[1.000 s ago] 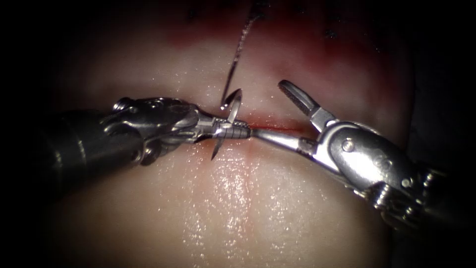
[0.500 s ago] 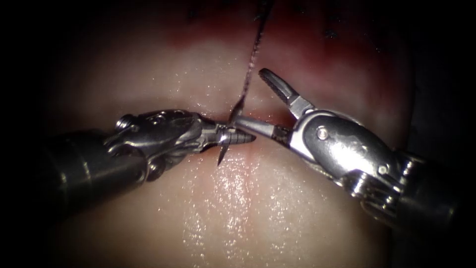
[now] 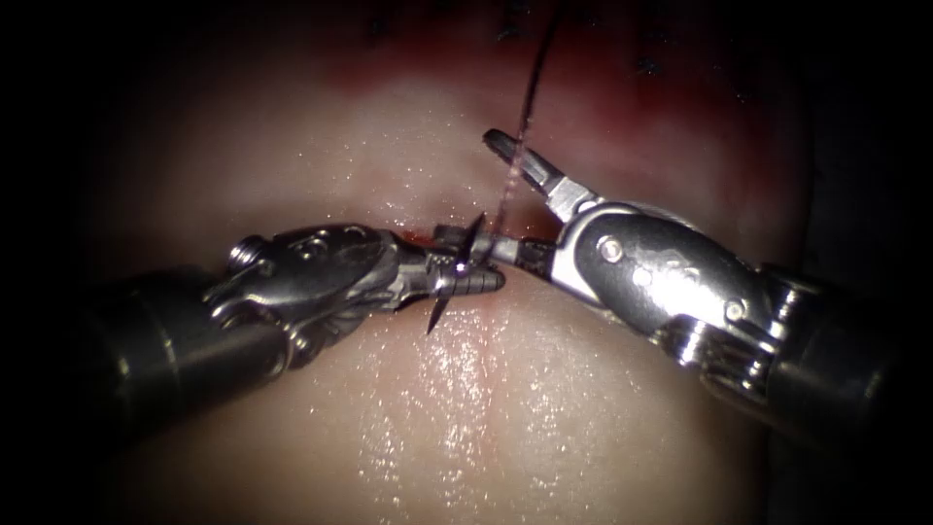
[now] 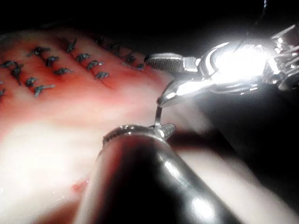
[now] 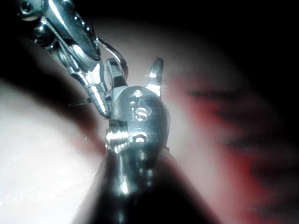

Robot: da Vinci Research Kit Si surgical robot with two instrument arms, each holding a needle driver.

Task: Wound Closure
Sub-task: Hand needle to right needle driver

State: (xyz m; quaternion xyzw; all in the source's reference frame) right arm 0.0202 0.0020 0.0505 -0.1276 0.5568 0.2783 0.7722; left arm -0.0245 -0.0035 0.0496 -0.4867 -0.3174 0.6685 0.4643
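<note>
Steel left tool, jaws closed on the needle near mid-curve, above the cut, not in the tissue. Right tool, 2 jaws apart, straddles needle's upper end and thread, w/ nothing gripped.

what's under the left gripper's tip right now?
Under the left gripper, shut on the needle mid-curve, lies pale tissue and the cut with red fluid. The needle's point hangs free, clear of tissue. The cut beneath the gripper is open. The right gripper is open, holding nothing.

left tool jaws clamped, right tool jaws agape
</note>
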